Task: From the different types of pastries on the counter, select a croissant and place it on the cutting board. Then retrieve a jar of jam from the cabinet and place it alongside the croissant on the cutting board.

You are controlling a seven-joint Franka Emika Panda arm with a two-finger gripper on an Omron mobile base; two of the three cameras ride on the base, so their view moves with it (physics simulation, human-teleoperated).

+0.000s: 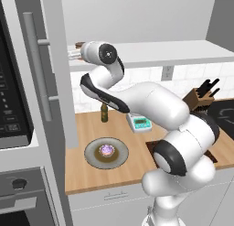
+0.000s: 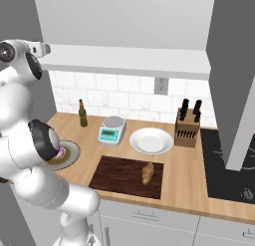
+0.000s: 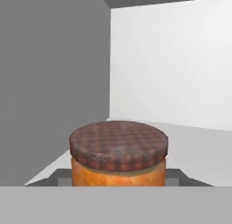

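Observation:
In the hand view the jar of jam (image 3: 118, 148), orange-brown with a reddish-brown lid, stands on the white cabinet shelf (image 3: 190, 141). It fills the space between my gripper's (image 3: 118, 178) fingers, which press on both its sides. From the left base camera the gripper (image 1: 77, 49) reaches into the cabinet at shelf height, past the open door (image 1: 55, 60). The croissant (image 2: 147, 173) lies on the dark cutting board (image 2: 119, 176). A round pink-topped pastry (image 1: 107, 150) sits on a grey plate (image 1: 91, 158) on the counter (image 1: 87, 129).
Under the shelf stand a slim dark bottle (image 2: 82, 113), a kitchen scale (image 2: 111, 130), a white plate (image 2: 151, 140) and a knife block (image 2: 188, 125). A black cooktop (image 2: 229, 165) lies at the right. The door's long bar handle (image 1: 39, 67) stands left of the arm.

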